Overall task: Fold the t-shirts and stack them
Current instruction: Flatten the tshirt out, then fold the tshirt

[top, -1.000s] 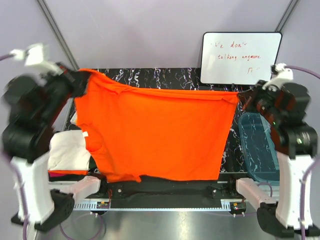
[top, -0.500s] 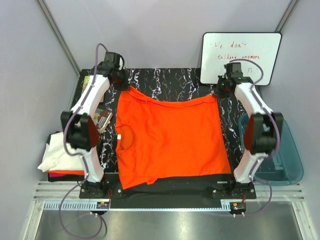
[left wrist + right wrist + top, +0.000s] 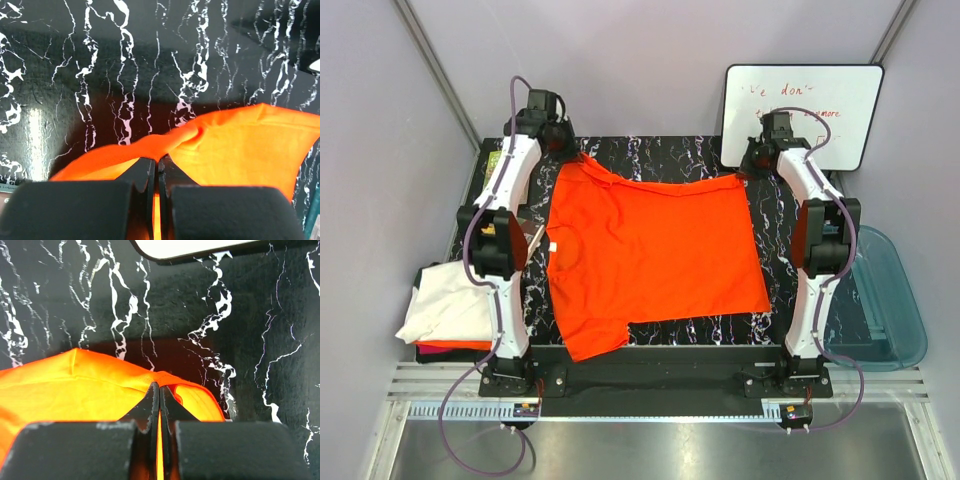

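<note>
Top external view: a bright orange t-shirt is held up by its far edge over a black, white-veined table. Its neck opening points toward the left side and one sleeve pokes out at the near left. The left arm and right arm both reach to the far edge of the table, one at each far corner of the shirt.

Left wrist view: the left fingers are pressed together on a raised fold of orange cloth, which runs off to the right over the table.

Right wrist view: the right fingers are likewise pinched together on an orange fold, with cloth trailing left.

A white t-shirt sits on a red-orange t-shirt off the table's left side. A translucent blue tub stands at the right. A whiteboard with handwriting leans at the far right.
</note>
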`<state>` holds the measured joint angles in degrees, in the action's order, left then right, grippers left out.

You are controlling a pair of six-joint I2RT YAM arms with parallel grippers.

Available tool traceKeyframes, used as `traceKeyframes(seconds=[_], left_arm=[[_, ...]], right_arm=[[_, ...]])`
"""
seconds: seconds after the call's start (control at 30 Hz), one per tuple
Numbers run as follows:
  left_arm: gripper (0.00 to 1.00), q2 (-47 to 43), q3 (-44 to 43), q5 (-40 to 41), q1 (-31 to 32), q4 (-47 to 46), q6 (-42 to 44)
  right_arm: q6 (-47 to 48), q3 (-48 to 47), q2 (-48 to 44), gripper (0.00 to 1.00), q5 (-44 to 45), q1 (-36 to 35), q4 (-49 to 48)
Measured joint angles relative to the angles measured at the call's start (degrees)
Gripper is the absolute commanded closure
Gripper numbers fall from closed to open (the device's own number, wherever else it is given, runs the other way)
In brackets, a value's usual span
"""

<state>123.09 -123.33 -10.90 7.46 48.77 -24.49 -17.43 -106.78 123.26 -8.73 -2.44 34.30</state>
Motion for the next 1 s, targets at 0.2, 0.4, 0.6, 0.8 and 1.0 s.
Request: traceKeyframes(seconds=[0.2, 0.4, 0.6, 0.8, 1.0], left_arm=[[1.00, -8.22, 12.20, -1.62, 0.02, -0.31, 0.00], [1.00, -18.27, 27.36, -2.05, 0.07, 0.90, -0.85], [1.00, -25.05, 34.84, -1.95, -0.28, 1.99, -1.33], [1.00, -29.86, 38.56, -2.01, -0.94, 2.73, -1.66], [1.00, -33.53, 46.14, -2.51, -1.03, 4.15, -2.38]], right_arm=[[-0.59, 2.12, -2.14, 1.00, -1.44, 0.00, 2.01], [-1.07, 9.77, -5.55, 1.00, -2.38, 0.04, 3.87], [-1.05, 16.48, -8.20, 1.00, -2.91, 0.09, 5.20], [-0.33, 18.36, -11.10, 1.00, -2.71, 0.13, 6.32], [0.37, 18.36, -10.99, 1.00, -1.25, 0.24, 7.34]])
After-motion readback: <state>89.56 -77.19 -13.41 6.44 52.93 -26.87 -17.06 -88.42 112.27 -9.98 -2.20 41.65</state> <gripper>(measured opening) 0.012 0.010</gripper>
